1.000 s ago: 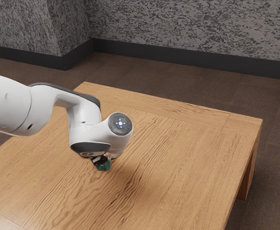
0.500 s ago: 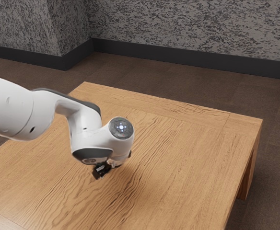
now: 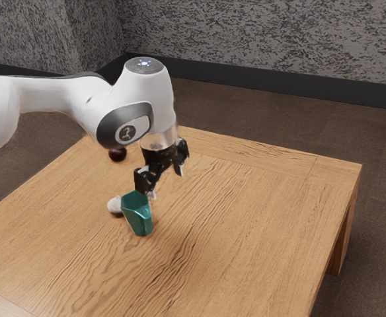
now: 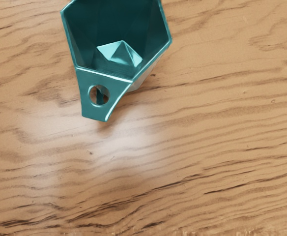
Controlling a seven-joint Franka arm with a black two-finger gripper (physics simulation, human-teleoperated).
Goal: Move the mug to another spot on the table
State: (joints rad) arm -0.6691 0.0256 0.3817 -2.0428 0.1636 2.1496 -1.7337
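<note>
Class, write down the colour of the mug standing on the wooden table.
The mug is teal green, inside and out; the wrist view shows it best.

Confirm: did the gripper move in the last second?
Yes. The gripper rose off the table, now above the mug, nearer the table's far edge in the exterior view.

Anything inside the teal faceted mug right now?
Nothing loose. Looking down into the teal faceted mug in the wrist view, there are just its own teal walls and a raised faceted floor. The patch of wooden table beneath it is covered.
</note>
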